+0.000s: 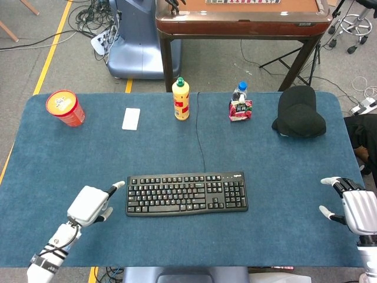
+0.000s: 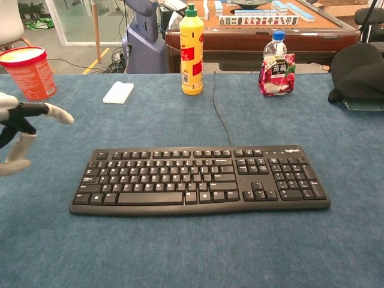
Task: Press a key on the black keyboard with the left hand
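Observation:
The black keyboard (image 1: 187, 193) (image 2: 201, 179) lies flat near the front middle of the blue table, its cable running toward the back. My left hand (image 1: 89, 204) (image 2: 18, 137) hovers just left of the keyboard's left end, clear of the keys. It holds nothing; one finger points toward the keyboard and the others are spread. My right hand (image 1: 356, 211) hovers far off at the table's right edge, fingers apart and holding nothing; the chest view does not show it.
Along the back stand a red cup (image 1: 65, 108), a white pad (image 1: 131, 118), a yellow bottle (image 1: 181, 99), a small drink bottle (image 1: 240, 104) and a black cap (image 1: 298, 112). A wooden table (image 1: 241, 15) stands beyond the far edge.

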